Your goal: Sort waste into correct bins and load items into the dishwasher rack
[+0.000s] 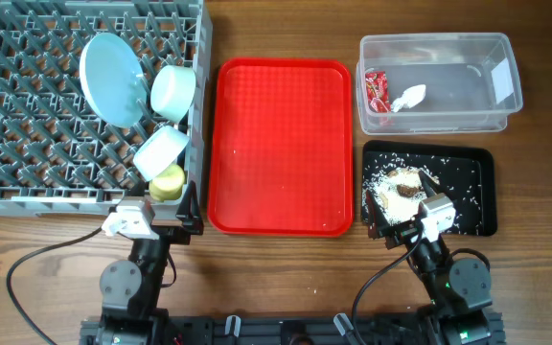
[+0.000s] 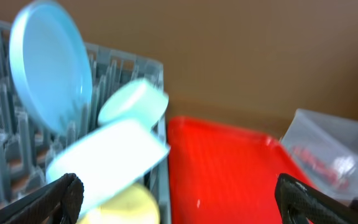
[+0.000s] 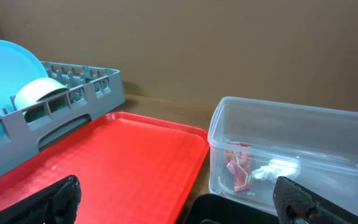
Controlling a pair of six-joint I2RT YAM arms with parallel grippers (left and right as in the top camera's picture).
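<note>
The grey dishwasher rack (image 1: 27, 199) at the left holds the pale blue plate (image 1: 111, 79) on edge, two pale blue bowls (image 1: 173, 91) (image 1: 159, 151) and the yellow cup (image 1: 168, 182). The clear tub (image 1: 439, 38) holds the red wrapper (image 1: 378, 91) and white napkin (image 1: 410, 96). The black tray (image 1: 472, 196) holds food scraps (image 1: 399, 187). My left gripper (image 2: 179, 193) is open and empty at the rack's near right corner. My right gripper (image 3: 176, 193) is open and empty at the black tray's near edge. Fork and spoon are out of view.
The red serving tray (image 1: 281, 134) lies between the rack and the two bins, with a few tiny crumbs on it. Bare wooden table runs along the front, where both arm bases and their cables sit.
</note>
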